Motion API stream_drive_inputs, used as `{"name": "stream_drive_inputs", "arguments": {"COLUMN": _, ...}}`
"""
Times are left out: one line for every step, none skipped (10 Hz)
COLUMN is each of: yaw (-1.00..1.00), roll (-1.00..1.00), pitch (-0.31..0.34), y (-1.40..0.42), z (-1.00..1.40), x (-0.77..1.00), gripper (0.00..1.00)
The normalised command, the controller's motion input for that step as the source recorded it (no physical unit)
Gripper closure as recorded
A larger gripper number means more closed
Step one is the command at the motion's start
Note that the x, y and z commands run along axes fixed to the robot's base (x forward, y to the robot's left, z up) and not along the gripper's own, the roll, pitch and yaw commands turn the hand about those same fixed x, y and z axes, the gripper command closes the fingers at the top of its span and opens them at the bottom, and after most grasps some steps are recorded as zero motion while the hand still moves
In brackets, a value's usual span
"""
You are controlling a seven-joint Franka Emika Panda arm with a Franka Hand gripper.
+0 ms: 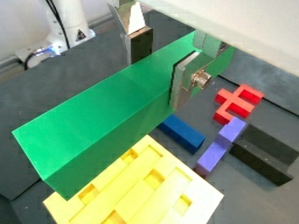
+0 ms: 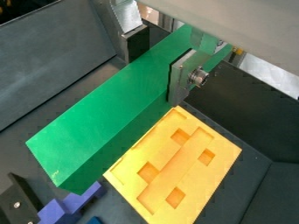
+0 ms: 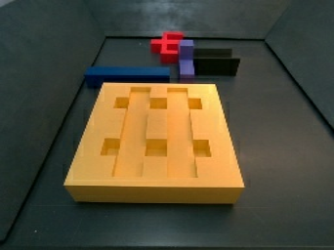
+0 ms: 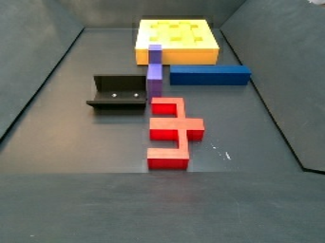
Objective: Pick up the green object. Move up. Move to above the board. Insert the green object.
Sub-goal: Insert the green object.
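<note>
The green object [image 1: 105, 118] is a long bright green bar, seen in both wrist views [image 2: 105, 118]. My gripper [image 1: 162, 70] is shut on it, one silver finger on each long side, and holds it in the air. It shows the same way in a wrist view [image 2: 159, 63]. The board [image 1: 140, 188], a thick yellow-orange block with square holes, lies below the bar's free end [image 2: 176, 162]. Both side views show the board [image 3: 156, 137] [image 4: 178, 38] on the floor with its holes empty. Neither the gripper nor the green bar shows in the side views.
A dark blue bar [image 3: 128, 73] lies beside the board's edge. A purple bar [image 3: 187, 59], a red cross-shaped piece [image 4: 172, 133] and the dark fixture [image 4: 117, 95] lie beyond it. Grey walls enclose the floor.
</note>
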Motion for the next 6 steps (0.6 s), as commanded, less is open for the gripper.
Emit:
{"name": "stream_drive_inputs", "arguments": {"yaw": 0.00, "roll": 0.01, "pitch": 0.000, "y": 0.00, "z": -0.03, "x": 0.00, "gripper": 1.00}}
{"name": "stream_drive_inputs", "arguments": {"yaw": 0.00, "roll": 0.05, "pitch": -0.054, "y": -0.07, "z": -0.69, "x": 0.05, "gripper": 1.00}}
{"name": "stream_drive_inputs", "arguments": {"yaw": 0.00, "roll": 0.09, "pitch": -0.043, "y": -0.27, "z": -1.00, "x": 0.29, "gripper": 1.00}}
{"name": "stream_drive_inputs", "arguments": {"yaw": 0.00, "roll": 0.08, "pitch": -0.030, "y": -0.25, "z": -1.00, "x": 0.40, "gripper": 1.00}}
{"name": "stream_drive_inputs", "arguments": {"yaw": 0.00, "roll": 0.12, "pitch": -0.031, "y": -0.23, "z": -1.00, "x": 0.38, "gripper": 1.00}}
{"name": "stream_drive_inputs", "arguments": {"yaw": 0.03, "roll": 0.23, "pitch": -0.031, "y": -0.26, "z": -0.83, "x": 0.22, "gripper": 1.00}}
